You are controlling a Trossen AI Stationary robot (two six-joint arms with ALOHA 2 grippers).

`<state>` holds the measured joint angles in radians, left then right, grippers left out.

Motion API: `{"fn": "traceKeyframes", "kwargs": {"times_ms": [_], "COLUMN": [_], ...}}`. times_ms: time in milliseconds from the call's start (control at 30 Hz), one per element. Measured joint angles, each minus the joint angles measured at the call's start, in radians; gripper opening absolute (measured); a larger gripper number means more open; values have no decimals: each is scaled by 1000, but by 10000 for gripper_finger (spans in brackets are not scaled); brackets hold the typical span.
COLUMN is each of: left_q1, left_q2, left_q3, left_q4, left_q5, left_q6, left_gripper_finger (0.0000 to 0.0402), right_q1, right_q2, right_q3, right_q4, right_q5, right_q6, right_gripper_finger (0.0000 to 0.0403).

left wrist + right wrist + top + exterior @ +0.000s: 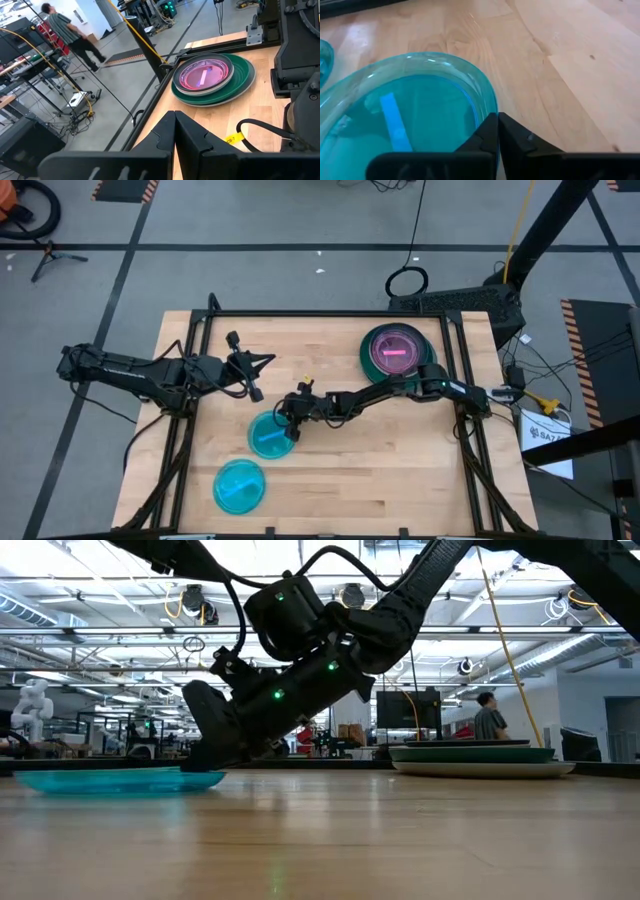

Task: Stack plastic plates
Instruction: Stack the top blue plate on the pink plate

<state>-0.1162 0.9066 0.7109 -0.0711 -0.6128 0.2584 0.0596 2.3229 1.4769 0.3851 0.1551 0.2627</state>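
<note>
A translucent cyan plate [266, 438] [420, 110] lies flat on the table left of centre; in the low view the cyan plate [110, 780] rests on the wood. My right gripper [290, 424] [497, 120] reaches in from the right and is shut at the plate's right rim. A second cyan plate [240, 485] lies nearer the near edge. A stack [400, 350] [210, 75] at far right has a large dark green plate low down and a translucent red-pink plate on top. My left gripper [270, 361] [175, 120] hovers shut left of centre. My right gripper pinches the cyan plate's rim [489, 107] on the side facing the stack. One finger [482, 132] stands over the plate's inside and the other outside it. The fingers slant down from the table's right. The plate still lies flat on the table.
The table's raised black frame [330, 313] runs along the far and side edges. The right arm [400, 388] stretches low across the middle of the table. Bare wood lies between the held plate and the stack. A person [488, 718] walks in the room behind.
</note>
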Motion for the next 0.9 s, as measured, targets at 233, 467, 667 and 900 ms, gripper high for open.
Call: {"fn": "traceKeyframes", "kwargs": {"times_ms": [233,467,667,900], "left_q1": [0,-4,-33,-71], "left_q2": [0,0,-4,-20], "left_q3": [0,0,0,0], "left_q4": [-1,-7,-8,-7], "left_q5": [0,0,0,0], "left_q6": [-6,-27,-34,-36], "left_gripper_finger": [12,12,12,12], "right_q1": [-20,-27,-18,-12], "right_q2": [-44,-194,-350,-628], "right_q3": [-1,-1,-61,-359], "right_q4": [-78,-303,-538,-565], "right_q5": [-53,-20,184,351], "right_q6": [53,65,46,191], "right_gripper_finger": [1,1,1,0]}}
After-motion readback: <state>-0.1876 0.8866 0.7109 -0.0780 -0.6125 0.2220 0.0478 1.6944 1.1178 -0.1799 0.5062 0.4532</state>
